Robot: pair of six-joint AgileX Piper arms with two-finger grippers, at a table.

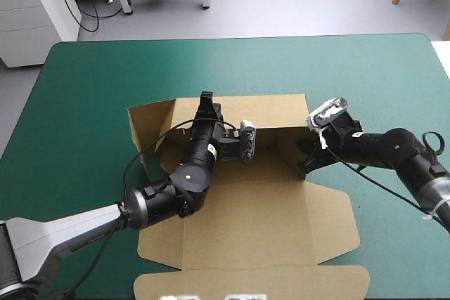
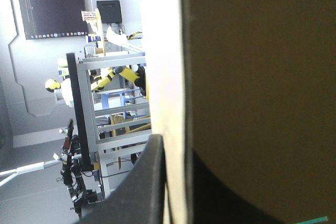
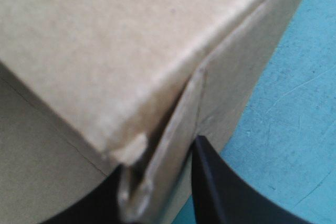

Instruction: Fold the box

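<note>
brown box [image 1: 260, 216] lies mid-table on the teal-green cover [image 1: 84, 82], far walls raised, lid flat toward the near edge. left gripper [image 1: 206, 100] clamps its far wall; right gripper [image 1: 307, 162] is closing on the right wall.

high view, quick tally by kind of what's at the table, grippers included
brown box: 1
grippers: 2, left gripper and right gripper, the left shut on a raised wall, the right still closing on one
teal-green cover: 1
total: 4
</note>
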